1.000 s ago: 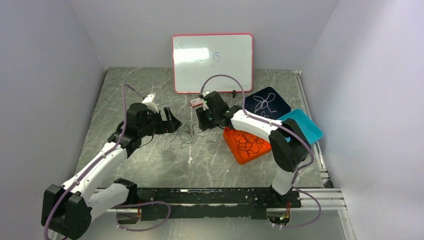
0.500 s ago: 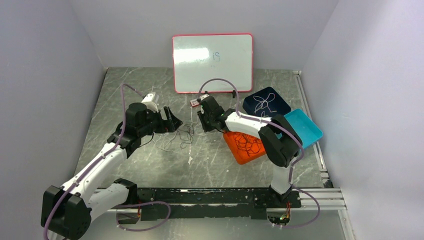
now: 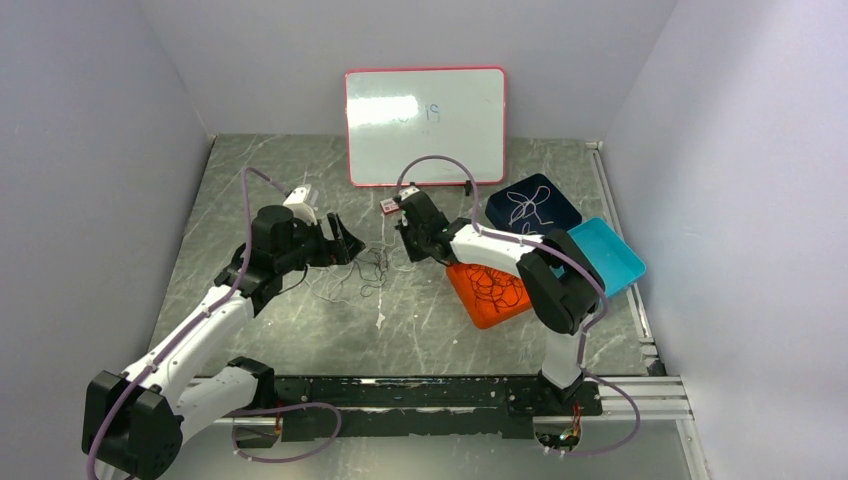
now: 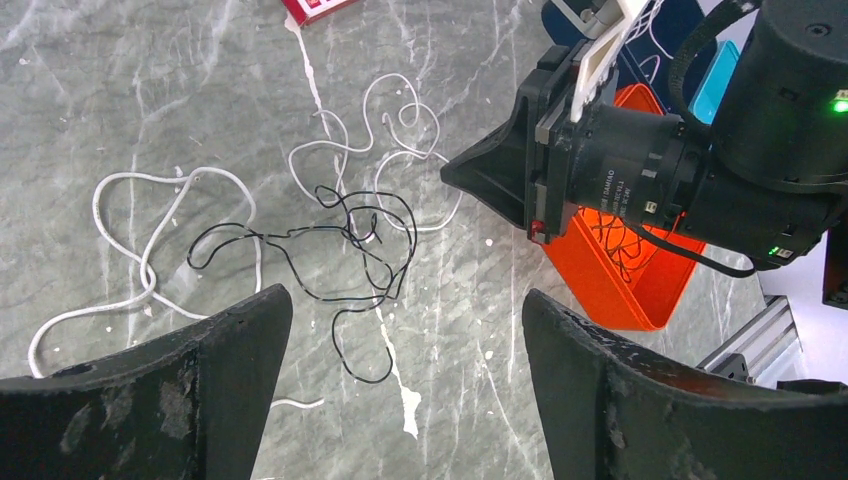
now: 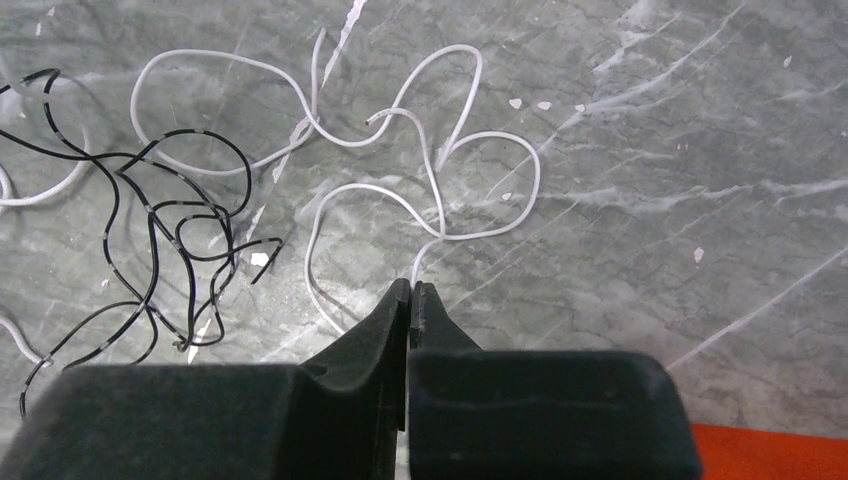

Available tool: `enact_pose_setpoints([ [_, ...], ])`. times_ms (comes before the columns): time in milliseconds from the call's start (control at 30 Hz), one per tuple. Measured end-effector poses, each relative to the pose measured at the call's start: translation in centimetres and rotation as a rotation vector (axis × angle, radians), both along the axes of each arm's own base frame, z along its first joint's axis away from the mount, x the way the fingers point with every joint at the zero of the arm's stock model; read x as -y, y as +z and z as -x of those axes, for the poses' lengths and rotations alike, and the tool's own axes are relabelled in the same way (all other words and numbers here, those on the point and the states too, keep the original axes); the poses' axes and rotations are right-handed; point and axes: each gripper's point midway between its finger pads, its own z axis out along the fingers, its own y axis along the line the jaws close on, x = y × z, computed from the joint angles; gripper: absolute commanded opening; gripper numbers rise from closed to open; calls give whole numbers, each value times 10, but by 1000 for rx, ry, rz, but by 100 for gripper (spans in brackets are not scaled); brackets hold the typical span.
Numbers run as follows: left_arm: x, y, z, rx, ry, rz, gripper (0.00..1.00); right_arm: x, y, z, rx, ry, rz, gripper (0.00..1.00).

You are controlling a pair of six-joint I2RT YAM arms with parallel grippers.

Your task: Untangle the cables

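A loose tangle of cables (image 3: 368, 268) lies on the marble table between the two arms. In the left wrist view a black cable (image 4: 340, 240) loops over a white cable (image 4: 395, 150), and another white cable (image 4: 150, 250) trails off to the left. My left gripper (image 4: 405, 293) hovers wide open just short of the tangle, nothing between its fingers. My right gripper (image 5: 411, 288) sits at the tangle's right side, shut on a strand of the white cable (image 5: 440, 180) that runs into its tips. The black cable (image 5: 160, 240) lies to its left.
An orange tray (image 3: 462, 282) holding black cables sits under the right forearm. Behind it are a dark navy tray (image 3: 560, 212) with a white cable and a teal tray (image 3: 612, 258). A whiteboard (image 3: 425, 125) leans on the back wall, a small red-and-white tag (image 3: 392, 206) before it.
The right gripper came down to the right edge of the tangle and closed its jaws on a white strand. The left arm stayed where it was, still open.
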Motion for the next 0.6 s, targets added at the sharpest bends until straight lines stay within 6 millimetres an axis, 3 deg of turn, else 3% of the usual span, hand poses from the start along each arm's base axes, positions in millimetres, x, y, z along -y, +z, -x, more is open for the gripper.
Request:
enact_pose_setpoints([
  [200, 0, 0, 0, 1, 0, -1, 90, 1, 21, 0, 36, 8, -18, 0],
  [467, -1, 5, 0, 38, -15, -18, 90, 3, 101, 0, 174, 21, -127, 0],
  [600, -2, 19, -1, 97, -20, -12, 90, 6, 135, 5, 218, 22, -173, 0],
])
